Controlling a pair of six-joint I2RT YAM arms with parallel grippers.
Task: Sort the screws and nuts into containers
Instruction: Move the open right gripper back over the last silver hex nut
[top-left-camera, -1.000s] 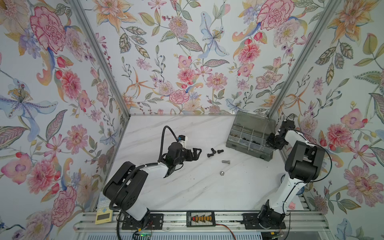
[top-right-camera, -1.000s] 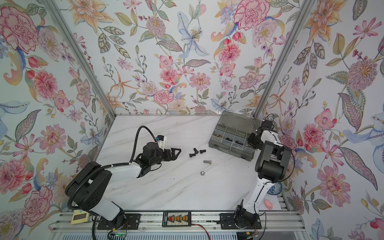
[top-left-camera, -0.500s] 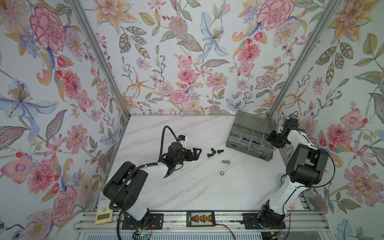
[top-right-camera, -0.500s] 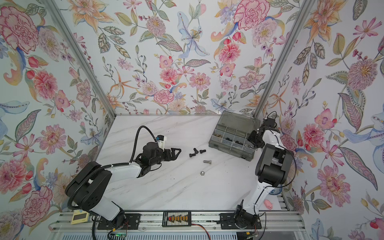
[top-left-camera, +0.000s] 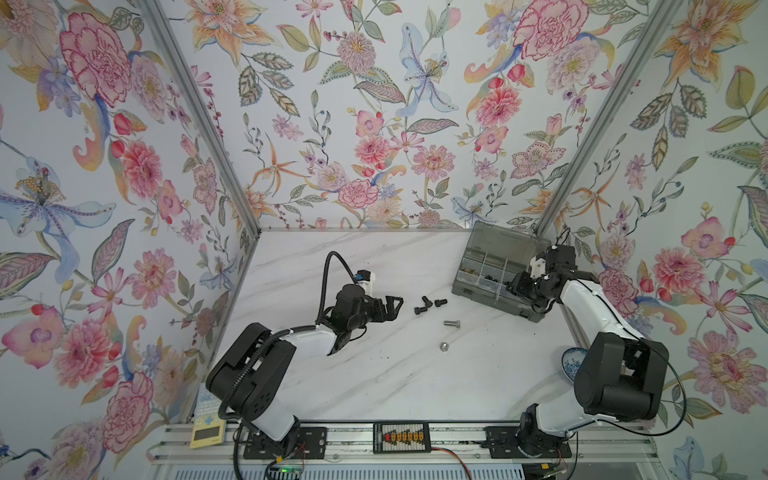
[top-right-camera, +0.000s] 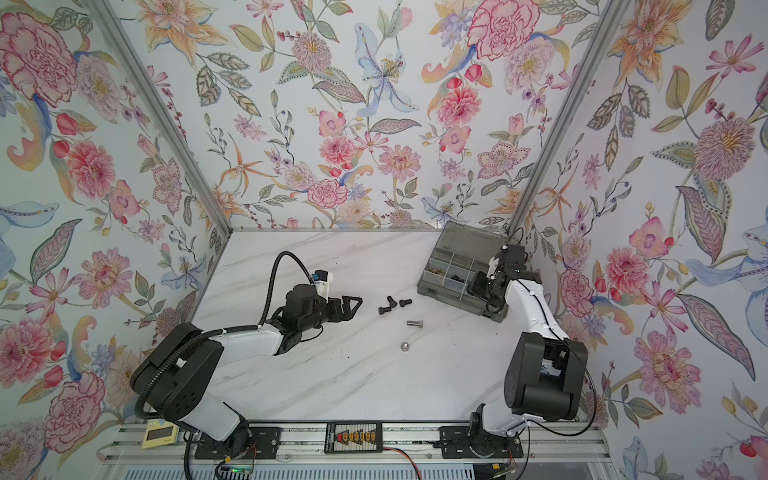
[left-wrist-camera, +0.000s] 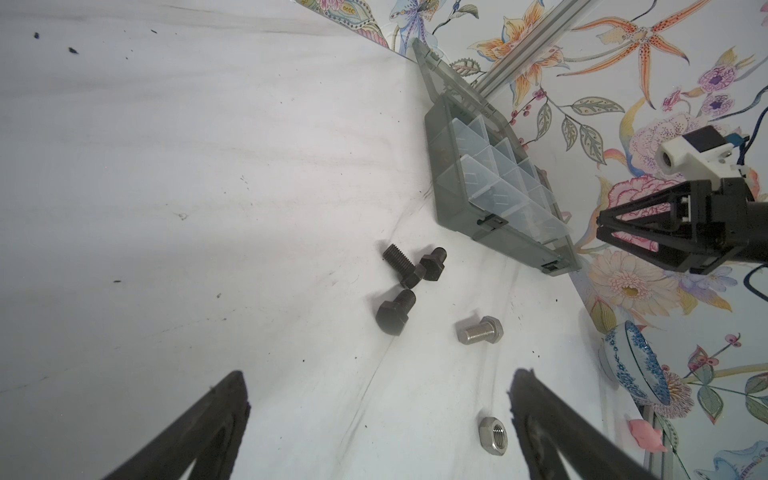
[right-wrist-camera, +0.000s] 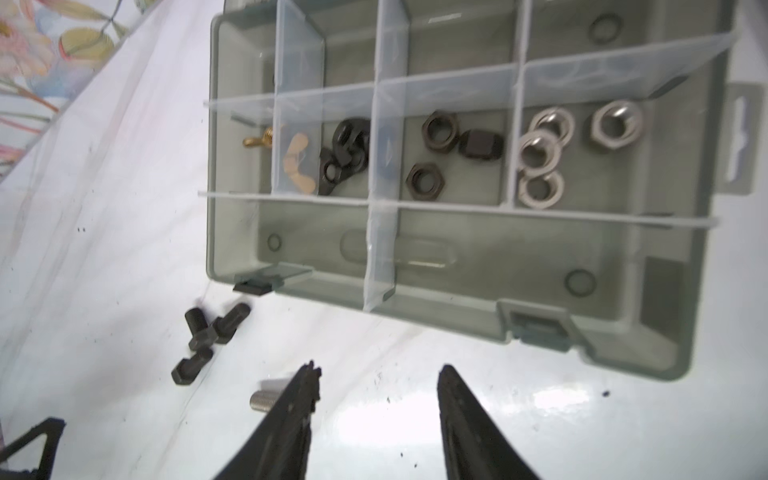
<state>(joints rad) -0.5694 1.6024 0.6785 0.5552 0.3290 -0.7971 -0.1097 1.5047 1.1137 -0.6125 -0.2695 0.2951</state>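
Note:
Three black screws (top-left-camera: 430, 305) lie in a cluster on the white marble table, clearest in the left wrist view (left-wrist-camera: 409, 276). A silver screw (top-left-camera: 452, 323) lies just to the front right of them and a silver nut (top-left-camera: 444, 345) nearer the front. My left gripper (top-left-camera: 397, 308) hovers left of the cluster, open and empty (left-wrist-camera: 378, 378), with the silver nut (left-wrist-camera: 493, 435) beside one finger. The smoky-grey containers box (top-left-camera: 490, 296) stands at the back right. In the right wrist view its compartments hold silver nuts (right-wrist-camera: 540, 153) and black nuts (right-wrist-camera: 436, 153). My right gripper (top-left-camera: 513, 289) hangs over the box's front right edge, open and empty (right-wrist-camera: 378, 374).
A blue-and-white bowl (top-left-camera: 570, 362) stands by the right wall, partly behind the right arm. Brass wing nuts (right-wrist-camera: 299, 162) and black pieces (right-wrist-camera: 345, 153) fill another compartment. The box's lid (top-left-camera: 505, 243) leans open toward the back corner. Small dark specks dot the table.
My right gripper's jaws have spread apart and it has shifted left from the box's right edge to over its front right part. The left arm and the loose parts have not moved.

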